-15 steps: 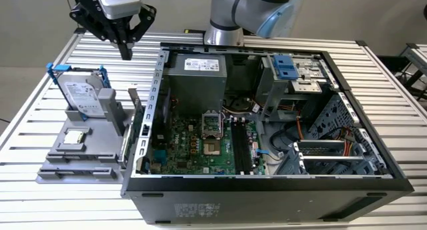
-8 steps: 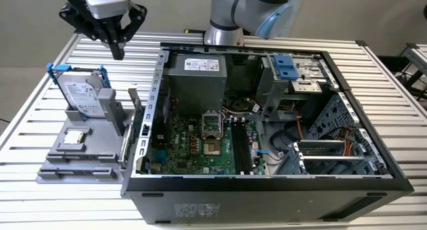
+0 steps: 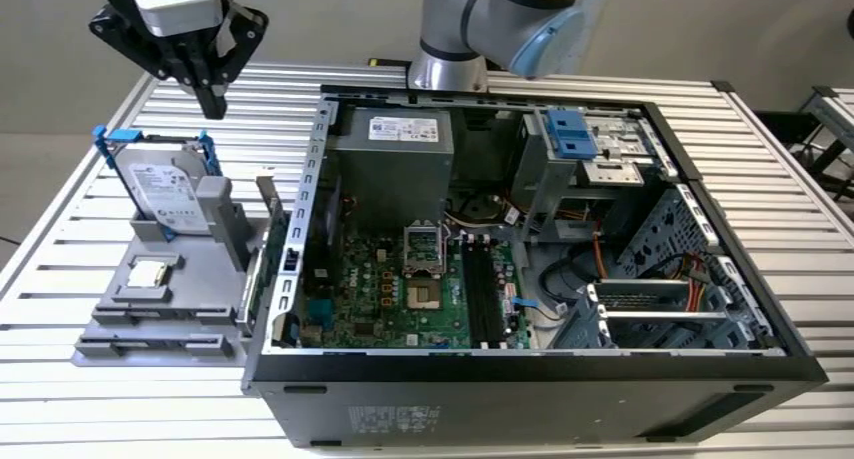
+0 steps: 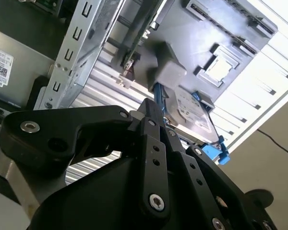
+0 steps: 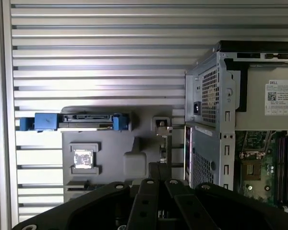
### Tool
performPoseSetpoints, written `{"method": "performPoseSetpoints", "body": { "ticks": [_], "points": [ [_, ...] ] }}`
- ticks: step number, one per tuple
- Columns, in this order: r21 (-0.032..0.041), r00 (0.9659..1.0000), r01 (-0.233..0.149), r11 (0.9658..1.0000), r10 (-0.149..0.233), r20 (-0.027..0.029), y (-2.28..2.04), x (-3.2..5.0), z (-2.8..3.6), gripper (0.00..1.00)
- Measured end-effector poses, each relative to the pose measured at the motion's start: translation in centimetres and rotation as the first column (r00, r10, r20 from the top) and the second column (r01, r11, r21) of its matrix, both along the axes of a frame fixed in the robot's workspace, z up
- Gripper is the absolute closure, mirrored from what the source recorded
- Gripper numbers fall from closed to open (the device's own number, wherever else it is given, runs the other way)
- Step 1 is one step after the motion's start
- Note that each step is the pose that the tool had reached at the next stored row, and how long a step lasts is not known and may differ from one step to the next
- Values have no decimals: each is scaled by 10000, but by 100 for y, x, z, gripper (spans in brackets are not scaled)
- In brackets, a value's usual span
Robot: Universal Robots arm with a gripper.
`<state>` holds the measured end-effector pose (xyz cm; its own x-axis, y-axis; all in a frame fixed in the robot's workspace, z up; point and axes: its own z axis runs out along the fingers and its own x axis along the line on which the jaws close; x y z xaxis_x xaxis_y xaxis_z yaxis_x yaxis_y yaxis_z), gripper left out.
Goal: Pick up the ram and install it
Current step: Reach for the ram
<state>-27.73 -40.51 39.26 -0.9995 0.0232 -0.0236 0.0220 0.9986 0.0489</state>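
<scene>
The ram (image 3: 267,244) lies in the long slots at the front of the grey holder (image 3: 160,309). In the first wrist view the ram (image 5: 166,146) is mostly hidden behind my gripper. My gripper (image 3: 214,107) hangs high above the table behind the holder, near the exterior view's left, well above and apart from the ram. Its black fingers are shut with nothing between them, as both wrist views show (image 4: 151,108) (image 5: 159,168). The black memory slots (image 3: 481,289) lie on the green motherboard inside the case.
A silver hard drive in a blue bracket (image 3: 163,184) stands upright in the holder, and a small square CPU chip (image 3: 147,272) lies in front of it. The open case (image 3: 534,369) takes up the table's middle and right. The arm's base (image 3: 447,69) rises behind it.
</scene>
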Motion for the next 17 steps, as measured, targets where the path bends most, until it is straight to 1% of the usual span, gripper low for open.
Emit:
{"method": "performPoseSetpoints", "body": {
  "ticks": [8,17],
  "points": [
    [0,10000,-17,10000,17,0,0,-202,0,100],
    [0,10000,-24,10000,24,0,0,-387,0,100]
  ]
}}
